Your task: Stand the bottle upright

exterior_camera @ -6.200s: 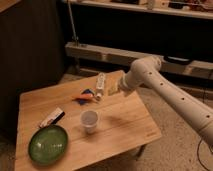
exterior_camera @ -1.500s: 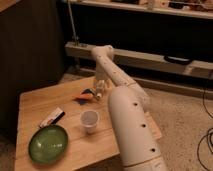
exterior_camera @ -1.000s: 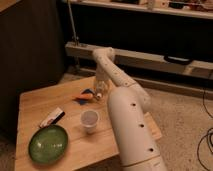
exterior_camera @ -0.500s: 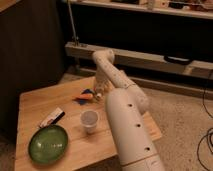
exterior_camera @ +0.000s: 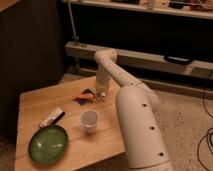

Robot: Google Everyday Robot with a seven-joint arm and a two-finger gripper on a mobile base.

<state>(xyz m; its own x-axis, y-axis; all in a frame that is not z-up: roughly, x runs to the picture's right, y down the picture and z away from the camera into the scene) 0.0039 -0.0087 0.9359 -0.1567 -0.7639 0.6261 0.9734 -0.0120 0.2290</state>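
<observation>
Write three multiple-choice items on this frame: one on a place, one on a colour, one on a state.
1. Where is the tool?
A. low at the far side of the table, by the orange and blue items
B. inside a sink
C. resting on a chair

2. What colour is the plate?
A. red
B. green
C. white

3. How does the paper cup stand?
A. on its side
B. upside down
C. upright, mouth up

Answers:
1 A: it hangs just over the wood, beside those items.
2 B: its whole face is green.
3 C: its open rim faces up.
</observation>
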